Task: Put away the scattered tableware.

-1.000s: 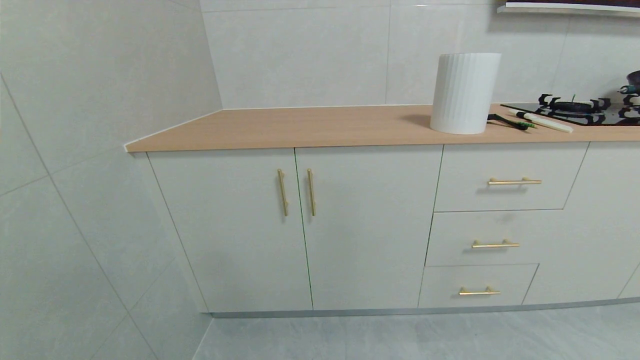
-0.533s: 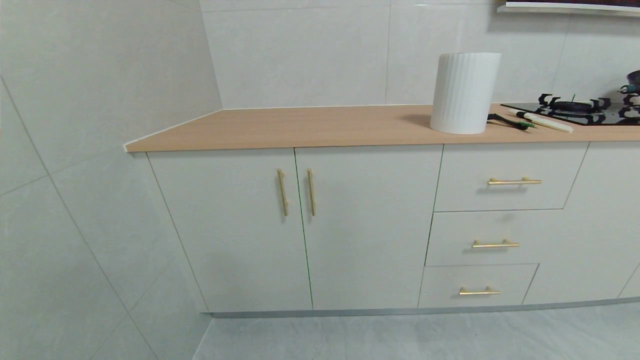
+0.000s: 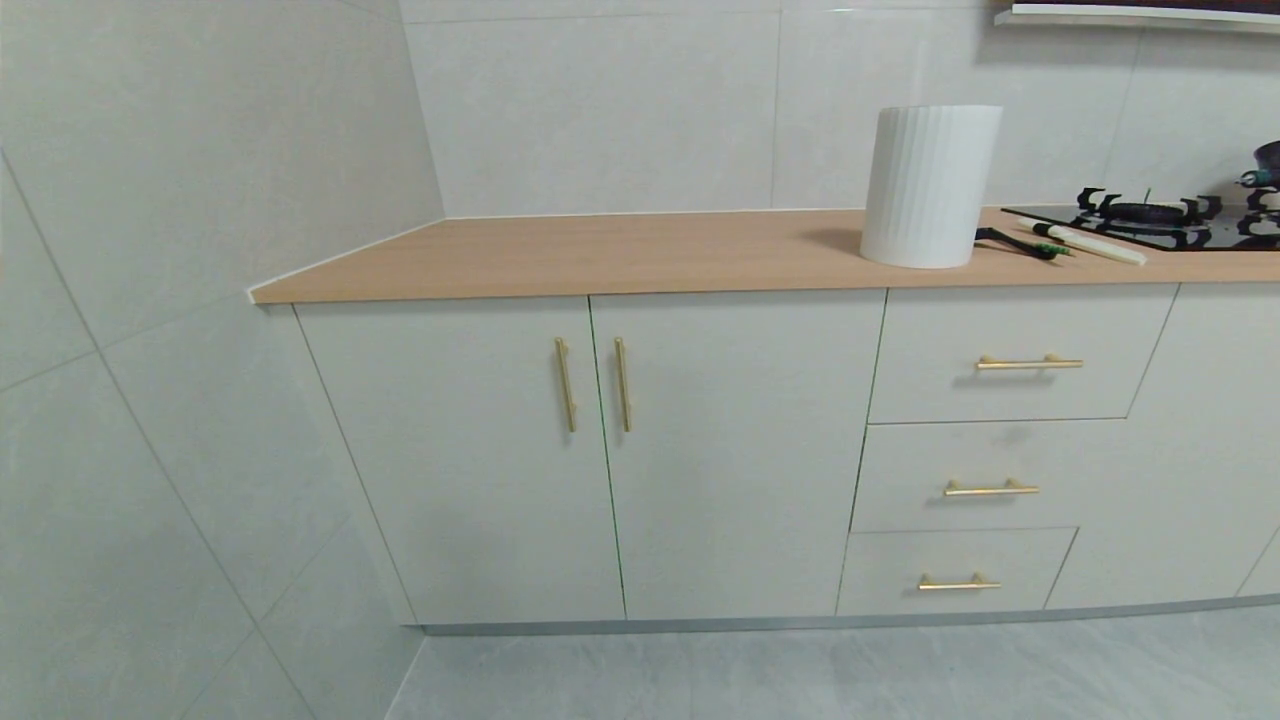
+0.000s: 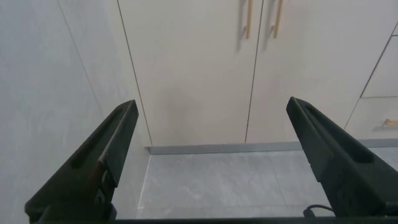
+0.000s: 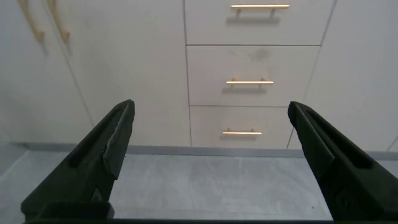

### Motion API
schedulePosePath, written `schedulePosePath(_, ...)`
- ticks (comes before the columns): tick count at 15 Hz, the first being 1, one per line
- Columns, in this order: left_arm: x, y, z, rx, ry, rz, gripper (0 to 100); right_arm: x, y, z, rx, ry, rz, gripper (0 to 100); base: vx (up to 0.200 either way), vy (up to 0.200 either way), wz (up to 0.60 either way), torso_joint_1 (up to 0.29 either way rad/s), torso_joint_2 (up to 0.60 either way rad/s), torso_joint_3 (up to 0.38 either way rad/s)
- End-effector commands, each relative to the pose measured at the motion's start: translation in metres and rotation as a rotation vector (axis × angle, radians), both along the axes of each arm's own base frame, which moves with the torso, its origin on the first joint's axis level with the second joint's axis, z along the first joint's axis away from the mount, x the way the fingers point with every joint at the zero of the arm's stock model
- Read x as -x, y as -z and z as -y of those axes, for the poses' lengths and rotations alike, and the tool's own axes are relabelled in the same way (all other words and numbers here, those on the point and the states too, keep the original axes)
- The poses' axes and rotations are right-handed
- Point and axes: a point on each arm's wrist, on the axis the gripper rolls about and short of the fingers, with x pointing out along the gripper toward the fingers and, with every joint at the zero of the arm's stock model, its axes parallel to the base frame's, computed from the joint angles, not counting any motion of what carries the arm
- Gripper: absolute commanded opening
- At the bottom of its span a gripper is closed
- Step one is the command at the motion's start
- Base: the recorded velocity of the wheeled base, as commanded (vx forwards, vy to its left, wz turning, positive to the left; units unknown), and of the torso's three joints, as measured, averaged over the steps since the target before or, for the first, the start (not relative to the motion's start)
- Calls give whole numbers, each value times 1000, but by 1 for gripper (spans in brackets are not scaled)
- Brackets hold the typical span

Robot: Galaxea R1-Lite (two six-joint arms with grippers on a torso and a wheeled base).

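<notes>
Two empty tools, the left tool (image 4: 211, 102) and the right tool (image 5: 210, 104), hang spread wide before the cabinet (image 3: 740, 450). Nothing on the tabletop has shifted in the last second (no approach begun). The utensils (image 3: 1080, 242) lie untouched on the tabletop (image 3: 600, 255), beside the white holder (image 3: 930, 185).

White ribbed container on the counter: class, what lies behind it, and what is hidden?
Behind the white ribbed container, a black utensil and a white-handled utensil lie on the countertop beside the stove. The container covers one end of the black utensil.
</notes>
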Motion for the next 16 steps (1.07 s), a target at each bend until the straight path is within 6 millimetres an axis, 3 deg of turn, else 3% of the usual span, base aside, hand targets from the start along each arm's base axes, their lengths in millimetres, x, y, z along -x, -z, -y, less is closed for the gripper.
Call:
schedulePosePath(1, 0, 0, 0, -3, 0, -1, 100, 1, 1, 0, -7, 4, 6, 100, 0, 0, 0, 0, 0, 0)
schedulePosePath(9, 0, 0, 0, 7, 0, -1, 100, 1, 1, 0, -5, 2, 6, 100, 0, 0, 0, 0, 0, 0)
schedulePosePath(16, 0, 0, 0, 3, 0, -1, 100, 1, 1, 0, -7, 2, 6, 100, 0, -200, 0, 1, 4, 5)
